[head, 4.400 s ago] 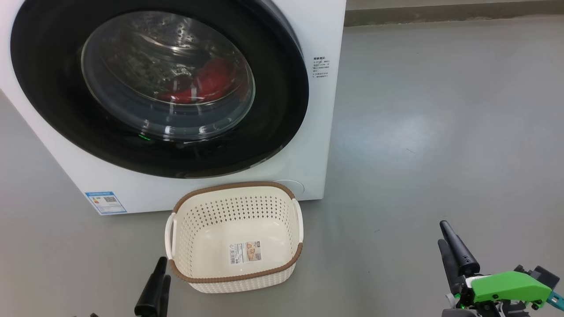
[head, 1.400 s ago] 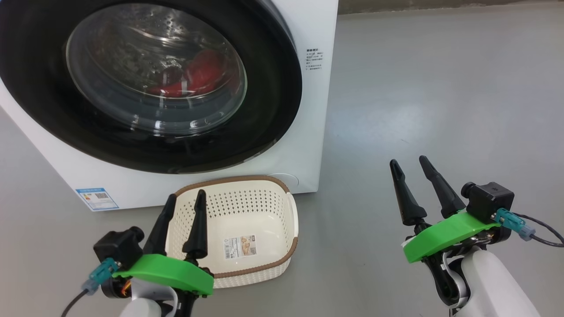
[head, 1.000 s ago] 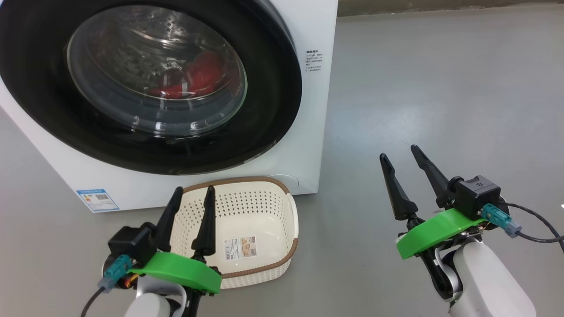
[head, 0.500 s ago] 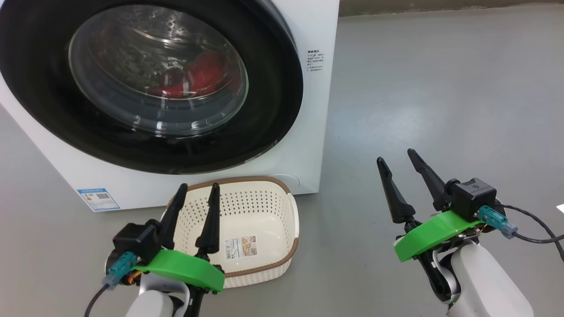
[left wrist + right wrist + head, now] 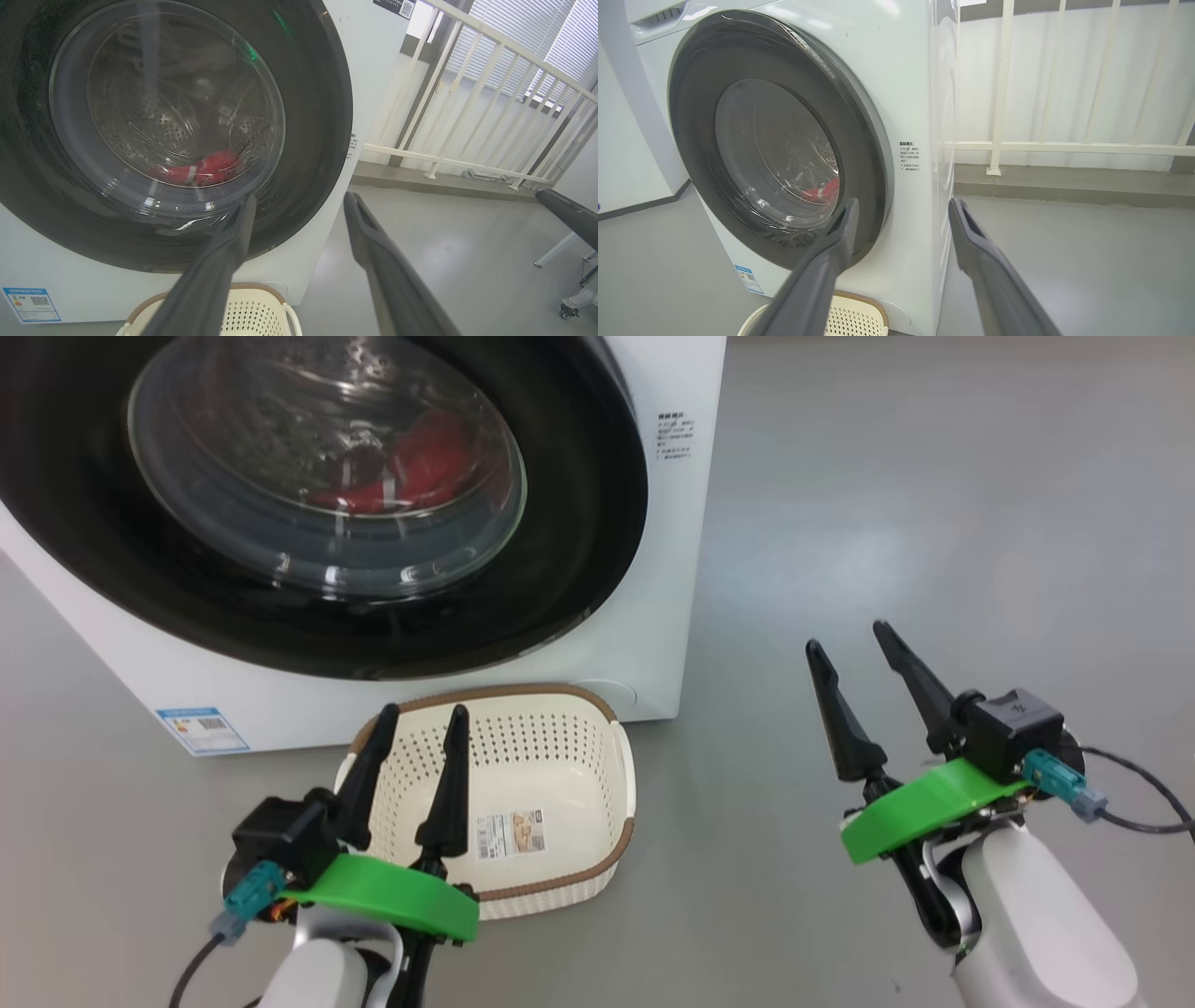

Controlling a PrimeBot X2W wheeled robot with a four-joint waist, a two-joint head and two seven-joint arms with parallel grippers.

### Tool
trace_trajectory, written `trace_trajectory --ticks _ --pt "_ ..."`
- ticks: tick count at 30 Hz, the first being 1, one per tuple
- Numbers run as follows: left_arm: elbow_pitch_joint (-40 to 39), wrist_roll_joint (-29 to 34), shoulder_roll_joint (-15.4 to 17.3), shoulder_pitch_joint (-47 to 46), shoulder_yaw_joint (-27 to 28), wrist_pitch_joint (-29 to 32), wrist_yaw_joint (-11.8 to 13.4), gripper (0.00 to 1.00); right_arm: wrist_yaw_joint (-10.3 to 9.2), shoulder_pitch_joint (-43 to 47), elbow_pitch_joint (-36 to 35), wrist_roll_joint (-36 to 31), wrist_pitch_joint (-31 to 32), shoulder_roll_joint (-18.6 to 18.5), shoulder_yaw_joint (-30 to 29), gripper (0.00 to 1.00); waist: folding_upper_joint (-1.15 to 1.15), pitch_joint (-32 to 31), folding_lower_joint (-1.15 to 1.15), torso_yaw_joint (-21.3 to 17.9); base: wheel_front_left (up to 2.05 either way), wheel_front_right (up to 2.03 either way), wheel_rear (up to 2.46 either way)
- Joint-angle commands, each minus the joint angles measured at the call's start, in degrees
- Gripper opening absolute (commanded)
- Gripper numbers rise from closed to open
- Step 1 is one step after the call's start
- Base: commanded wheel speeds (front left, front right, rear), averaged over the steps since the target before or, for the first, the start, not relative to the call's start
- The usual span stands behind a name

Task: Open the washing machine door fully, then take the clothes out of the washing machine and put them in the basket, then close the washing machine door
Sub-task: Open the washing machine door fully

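Both grippers are open and empty above the floor [image 5: 934, 504]. The left gripper [image 5: 424, 711] is by the basket [image 5: 551, 747], which sits just before the washing machine [image 5: 677, 579]; the right gripper [image 5: 847, 637] is well to its right. The washing machine door [image 5: 583, 523] is shut, with red clothes [image 5: 425, 453] behind the glass. Best to hook a finger behind the rim's edge and swing wide, clear of the basket. No handle can be made out, and the door's top is cut off.

Head camera looks down from behind left gripper [image 5: 422, 711] and right gripper [image 5: 848, 637]; both wrist cameras share the washing machine door [image 5: 317, 116] close ahead.
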Motion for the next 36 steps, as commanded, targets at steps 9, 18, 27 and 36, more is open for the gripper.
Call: trace_trajectory --ticks 9,18,27,36 --pt "-7.3 0.82 1.02 -4.12 1.41 -0.7 0.29 1.0 -0.03 -6.78 -2.97 -1.09 -0.52 0.16 0.01 0.0 0.0 5.58 0.0 1.1 0.0 0.0 0.0" --pt "-11.46 1.67 1.02 -5.97 0.01 -0.7 0.81 1.0 -0.03 -12.67 -2.32 15.66 -0.52 0.16 -0.43 0.0 0.0 11.07 0.0 2.62 0.0 0.0 0.0" --pt "-13.65 2.5 1.02 -6.91 -0.13 -0.7 1.17 1.0 -0.03 -18.42 -3.53 29.47 0.28 -2.06 0.84 0.0 0.0 15.89 0.0 4.26 0.0 0.0 0.0" --pt "-14.7 3.49 1.02 -8.05 0.04 -0.7 1.21 1.0 -0.03 -23.85 -6.76 46.65 6.19 -5.76 1.75 0.0 0.0 20.92 0.0 5.67 0.0 0.0 0.0"
